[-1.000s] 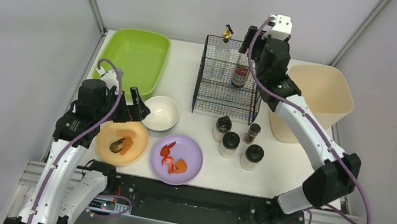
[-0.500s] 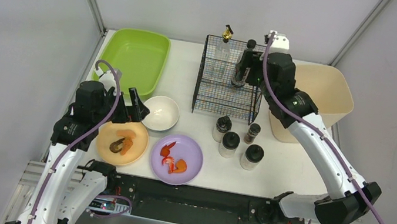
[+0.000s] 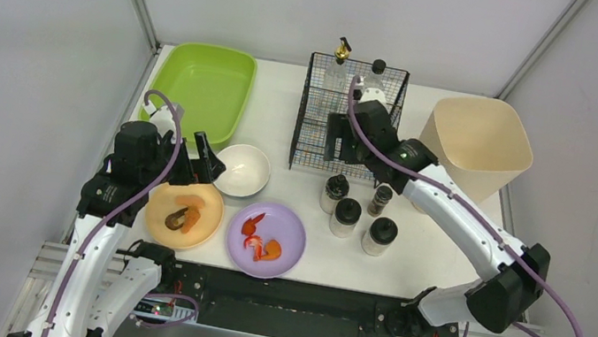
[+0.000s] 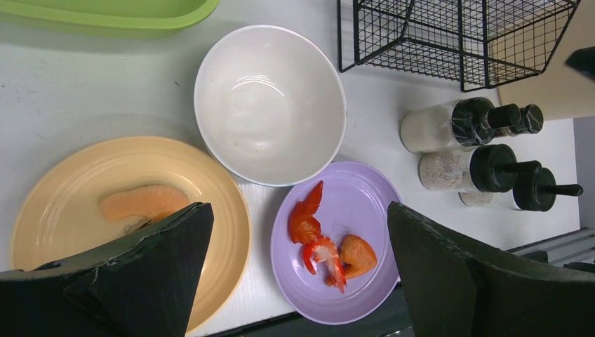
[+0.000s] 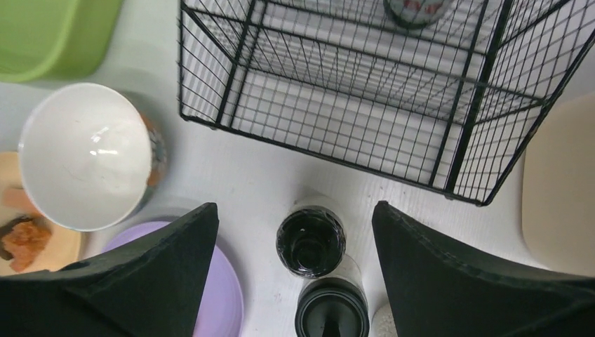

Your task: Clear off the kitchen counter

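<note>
Right pincer [image 5: 295,210]: spread wide and empty, poised just in front of the basket [image 5: 337,151], fingers either side of the shakers [image 5: 311,242] directly below.

Left pincer [image 4: 300,210]: spread wide, gripping nothing, hovering well above the dishes.

Counter [image 3: 416,258]: lies beneath both pincers and carries everything in the scene.

Done so far: two bottles [image 3: 339,69] stand upright at the back of the basket, beyond the right pincer. That looks like the only tidying completed.

Left under the right pincer: four shakers stand clustered on the counter, outside the basket and close to its front edge.

Left under the left pincer: the bowl [image 4: 270,105] sits ahead of the fingers. The orange plate [image 4: 63,182] lies by the left finger and the purple plate [image 4: 358,203] between the two fingers. Both plates hold food scraps [image 4: 319,242].

Tray [image 3: 205,83]: beyond the left pincer, with nothing visible inside.

Bin [image 3: 479,137]: right of the right pincer, no contents visible.

Progress: early, by the look of it. The shakers appear bound for the basket, the scraps for the bin and the dishes for the tray.
</note>
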Robot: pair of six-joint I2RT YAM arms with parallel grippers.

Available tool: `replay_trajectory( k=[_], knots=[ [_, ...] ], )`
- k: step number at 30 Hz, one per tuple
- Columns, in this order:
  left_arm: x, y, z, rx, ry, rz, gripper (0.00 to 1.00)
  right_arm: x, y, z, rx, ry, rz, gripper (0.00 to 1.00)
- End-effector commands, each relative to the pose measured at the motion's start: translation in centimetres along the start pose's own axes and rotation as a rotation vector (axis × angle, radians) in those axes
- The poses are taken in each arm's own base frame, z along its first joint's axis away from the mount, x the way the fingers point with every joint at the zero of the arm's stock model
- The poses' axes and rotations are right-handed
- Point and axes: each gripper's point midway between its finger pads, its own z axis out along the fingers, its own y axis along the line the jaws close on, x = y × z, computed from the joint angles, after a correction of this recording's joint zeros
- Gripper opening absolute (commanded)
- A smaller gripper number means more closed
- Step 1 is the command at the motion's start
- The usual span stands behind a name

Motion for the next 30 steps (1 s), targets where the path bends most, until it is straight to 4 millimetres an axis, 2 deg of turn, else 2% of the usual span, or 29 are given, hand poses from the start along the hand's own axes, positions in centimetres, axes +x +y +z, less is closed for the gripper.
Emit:
replay_trajectory(
  k=[1, 8, 13, 17, 30],
  knots=[
    [-0.6, 0.2, 0.0, -0.004, -0.028, 0.005, 1.00, 3.2, -0.4, 1.4, 0.040, 0.091, 0.056, 0.85],
    [-0.6, 0.2, 0.1, -0.003, -0.024, 0.003, 1.00, 6.4, -0.8, 3.0, 0.061, 0.153, 0.078, 0.87],
    [-0.6, 0.1, 0.1, -0.003, -0.026, 0.003, 1.00, 8.2, -2.0, 4.4, 0.123, 0.175, 0.059, 0.88],
    [-0.6, 0.2, 0.1, -0.006, -0.024, 0.002, 1.00, 9.3, -1.6, 5.3, 0.114, 0.212, 0.060, 0.88],
    [-0.6, 0.2, 0.1, -0.004, -0.025, 0.003, 1.00, 12.4, -1.5, 5.8, 0.096, 0.319, 0.039, 0.87]
  ],
)
